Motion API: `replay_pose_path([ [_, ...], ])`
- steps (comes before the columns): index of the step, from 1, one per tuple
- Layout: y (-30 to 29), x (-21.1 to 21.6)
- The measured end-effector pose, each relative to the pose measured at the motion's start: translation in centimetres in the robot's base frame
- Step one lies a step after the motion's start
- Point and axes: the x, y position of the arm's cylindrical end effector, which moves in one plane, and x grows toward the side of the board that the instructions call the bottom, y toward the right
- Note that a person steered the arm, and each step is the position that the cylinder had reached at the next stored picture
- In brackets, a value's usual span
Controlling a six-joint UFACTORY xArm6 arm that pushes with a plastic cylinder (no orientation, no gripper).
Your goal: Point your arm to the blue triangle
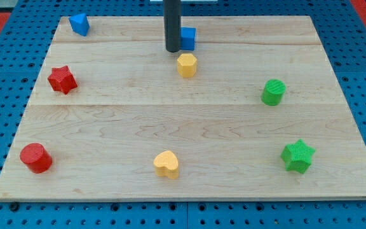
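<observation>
The blue triangle (79,24) lies at the board's top left corner. My tip (173,49) stands at the top middle of the board, far to the right of the blue triangle. It is just left of a blue cube (188,38), which the rod partly hides, and just above and left of a yellow hexagon (187,65).
A red star (62,79) lies at the left, a red cylinder (35,158) at the bottom left, a yellow heart (166,164) at the bottom middle, a green cylinder (273,92) at the right and a green star (297,156) at the bottom right. The wooden board (183,121) rests on a blue pegboard.
</observation>
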Motion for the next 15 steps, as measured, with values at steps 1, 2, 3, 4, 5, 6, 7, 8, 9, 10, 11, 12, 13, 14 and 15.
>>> replay_pose_path([
  [1,-1.7,0.0],
  [2,-2.9,0.0],
  [3,-3.4,0.0],
  [4,-5.2,0.0],
  [5,-9.1,0.0],
  [6,-9.9,0.0],
  [7,-9.9,0.0],
  [8,-14.0,-0.1],
  [9,-17.4,0.3],
  [10,-13.5,1.3],
  [11,-6.4,-0.3],
  [12,-2.8,-0.6],
  [13,-2.0,-0.6],
  [14,-2.0,-0.6],
  [15,-1.9,-0.6],
])
